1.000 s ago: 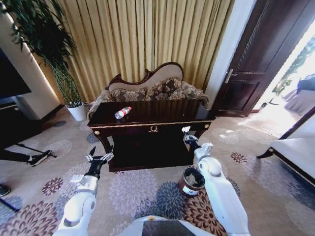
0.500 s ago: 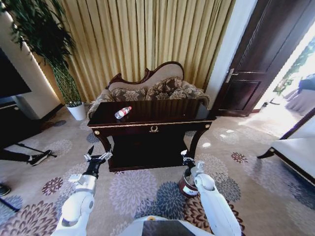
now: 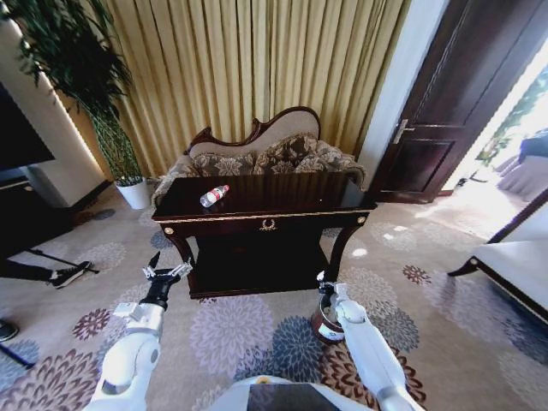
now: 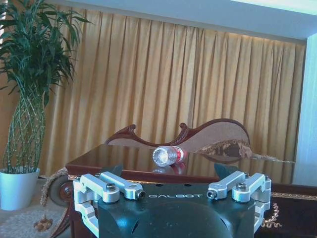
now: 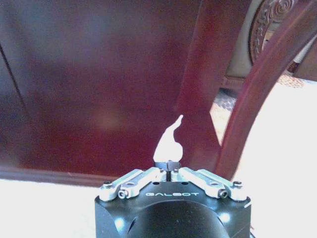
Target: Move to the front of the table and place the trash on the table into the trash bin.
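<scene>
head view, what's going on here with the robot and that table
The right gripper is shut on a small white paper scrap and sits low over the round reddish-brown trash bin on the carpet. The left gripper hangs open before the glossy dark brown wooden table, where a clear plastic bottle with a red label lies on its side.

The right gripper (image 3: 322, 280) sits low, just above the bin (image 3: 325, 323) on the floor, with a paper scrap (image 5: 168, 141) pinched between its fingertips. Ahead of it stands the table (image 3: 282, 219), its right leg just beyond. The bottle (image 3: 213, 196) lies on the tabletop, well to the gripper's left and higher. The left gripper (image 3: 167, 274) hangs with its fingers spread before the table's left leg, the bottle ahead and above it. A sofa (image 3: 257, 154) stands behind the table.
</scene>
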Motion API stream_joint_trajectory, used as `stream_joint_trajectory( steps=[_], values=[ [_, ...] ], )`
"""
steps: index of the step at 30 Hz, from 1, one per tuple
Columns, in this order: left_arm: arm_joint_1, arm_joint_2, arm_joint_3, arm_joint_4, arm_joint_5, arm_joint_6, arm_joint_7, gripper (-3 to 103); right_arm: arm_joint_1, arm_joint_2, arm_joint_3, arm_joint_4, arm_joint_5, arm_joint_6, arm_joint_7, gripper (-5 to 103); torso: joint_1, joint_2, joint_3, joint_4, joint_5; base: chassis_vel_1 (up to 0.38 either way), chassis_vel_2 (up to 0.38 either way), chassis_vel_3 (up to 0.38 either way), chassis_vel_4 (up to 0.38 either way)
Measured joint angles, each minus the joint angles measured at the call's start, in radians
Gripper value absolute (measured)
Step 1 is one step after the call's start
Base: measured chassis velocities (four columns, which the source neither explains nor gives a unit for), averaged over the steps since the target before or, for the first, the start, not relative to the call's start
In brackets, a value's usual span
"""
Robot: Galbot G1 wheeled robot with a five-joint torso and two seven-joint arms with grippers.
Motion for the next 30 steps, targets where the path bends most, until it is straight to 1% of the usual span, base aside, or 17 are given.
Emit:
stream_joint_trajectory(
  steps=[3,9,15,18,22,24,25,26,28,30],
  values=[
    [0.005,0.001,0.000,0.000,0.000,-0.003,0.002,100,0.004,-0.005,0.002,-0.019,-0.013,-0.009,0.000,0,0.000,0.000,0.000,0.0003,0.0003,0.000,0.000,0.000,0.000],
    [0.007,0.007,-0.010,0.013,-0.004,-0.013,0.008,100,-0.009,-0.009,0.028,-0.042,-0.030,-0.018,0.000,0,0.000,0.000,0.000,0.0002,0.0002,0.000,0.000,0.000,0.000],
    [0.011,0.007,-0.013,0.031,-0.005,-0.030,0.016,100,-0.003,-0.008,0.040,-0.081,-0.031,-0.020,0.000,0,0.000,0.000,0.000,0.0001,0.0002,0.000,0.000,0.000,0.000],
    [0.012,0.012,-0.018,0.031,-0.008,-0.032,0.017,100,0.005,-0.010,0.039,-0.092,-0.028,-0.033,0.000,0,0.000,0.000,0.000,0.0005,0.0003,0.000,0.000,0.000,0.000],
    [0.007,0.023,-0.026,0.029,-0.017,-0.032,0.017,100,0.016,-0.016,0.040,-0.111,-0.028,-0.048,0.000,0,0.000,0.000,0.000,0.0001,0.0001,0.000,0.000,0.000,0.000],
    [0.007,0.025,-0.027,0.028,-0.019,-0.032,0.017,100,0.016,-0.016,0.041,-0.114,-0.028,-0.048,0.000,0,0.000,0.000,0.000,0.0003,0.0001,0.000,0.000,0.000,0.000],
    [0.007,0.028,-0.028,0.028,-0.022,-0.032,0.017,100,0.015,-0.020,0.042,-0.115,-0.028,-0.053,0.000,-3,0.000,0.000,0.000,0.0003,0.0003,0.000,0.000,0.000,0.000],
    [0.007,0.028,-0.028,0.028,-0.022,-0.032,0.017,100,0.015,-0.020,0.042,-0.115,-0.028,-0.053,0.000,-3,0.000,0.000,0.000,0.0003,0.0003,0.000,0.000,0.000,0.000],
    [0.007,0.029,-0.028,0.029,-0.024,-0.032,0.018,100,0.010,-0.027,0.045,-0.108,-0.028,-0.066,0.000,8,0.000,0.000,0.000,0.0000,0.0002,0.000,0.000,0.000,0.000],
    [0.007,0.029,-0.028,0.029,-0.024,-0.032,0.018,100,0.009,-0.028,0.046,-0.106,-0.028,-0.068,0.000,8,0.000,0.000,0.000,0.0000,0.0001,0.000,0.000,0.000,0.000]
  ],
)
